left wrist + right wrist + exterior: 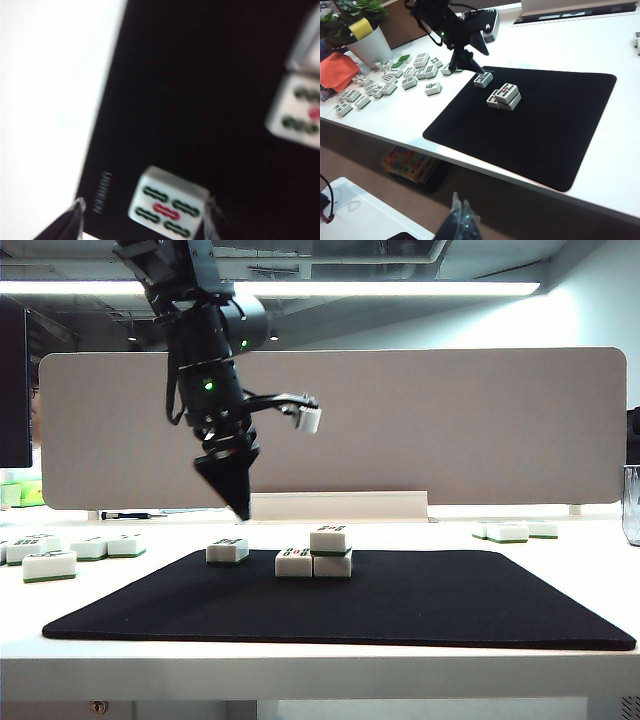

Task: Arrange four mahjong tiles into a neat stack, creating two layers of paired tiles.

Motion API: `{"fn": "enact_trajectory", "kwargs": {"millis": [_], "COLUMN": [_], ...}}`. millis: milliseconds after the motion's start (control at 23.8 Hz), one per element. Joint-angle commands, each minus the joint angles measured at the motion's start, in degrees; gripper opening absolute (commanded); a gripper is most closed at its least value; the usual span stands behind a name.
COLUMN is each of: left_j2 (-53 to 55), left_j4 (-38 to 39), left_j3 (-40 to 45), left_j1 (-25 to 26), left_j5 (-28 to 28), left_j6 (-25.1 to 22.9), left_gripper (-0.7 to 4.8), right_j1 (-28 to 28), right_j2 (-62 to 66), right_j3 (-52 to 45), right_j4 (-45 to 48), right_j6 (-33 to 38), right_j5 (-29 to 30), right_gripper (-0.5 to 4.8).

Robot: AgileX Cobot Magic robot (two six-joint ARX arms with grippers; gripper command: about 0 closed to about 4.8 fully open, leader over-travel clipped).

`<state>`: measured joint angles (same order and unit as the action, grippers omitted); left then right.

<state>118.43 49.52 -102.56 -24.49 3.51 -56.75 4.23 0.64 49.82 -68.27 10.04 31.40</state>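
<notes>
- Left gripper (243,508) hangs left of centre in the exterior view, fingers spread, above a lone tile (228,550) on the black mat (420,605).
- Three tiles (316,555) sit mid-frame: two paired, one on top.
- Right gripper (462,222), bottom of its wrist view: fingers pressed together, well off the mat.

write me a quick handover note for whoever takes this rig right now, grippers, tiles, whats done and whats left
Left gripper: open and empty, hanging above the lone tile near the mat's left rear corner; in the left wrist view that tile sits between its fingertips, not gripped.
Right gripper: parked high, off the table's near edge, away from the work; jaws look shut, nothing held.
Stack: mid-mat, two tiles side by side with a third tile on top of the right one.
Done: three of four placed.
Left: pick up the lone tile and set it on the bottom-left tile, beside the upper one.
</notes>
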Motion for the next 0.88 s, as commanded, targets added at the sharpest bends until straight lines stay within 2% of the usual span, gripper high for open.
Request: {"fn": "enact_trajectory", "kwargs": {"millis": [42,210,294,461,881], "left_j2": [0.59,1.57,2.01,2.8,5.16], "left_j4": [2.45,2.21,1.75,1.53,1.31], "left_j3": [-0.09,-0.09,-0.09,-0.09,-0.09], "left_j1": [0.96,2.49,2.99,3.39,3.39], "left_j5": [0.39,0.9,3.61,5.9,5.75], "left_j6": [-5.07,-8.26,-9.31,-9.29,-9.27], "left_gripper": [3.09,3.1,3.09,3.09,2.97], "right_j1": [0.0,0.0,-0.02,0.0,0.0], "right_j2": [-0.68,-0.68,-0.68,-0.68,-0.68], "right_j3": [0.17,0.17,0.17,0.17,0.17], "right_j4": [0.79,0.79,0.79,0.81,0.79], "right_j6": [0.0,0.0,0.0,0.0,0.0], "right_j5": [-1.64,-4.04,-4.52,-4.52,-4.52], "right_gripper": [-0.01,-0.01,-0.01,-0.01,-0.01]}}
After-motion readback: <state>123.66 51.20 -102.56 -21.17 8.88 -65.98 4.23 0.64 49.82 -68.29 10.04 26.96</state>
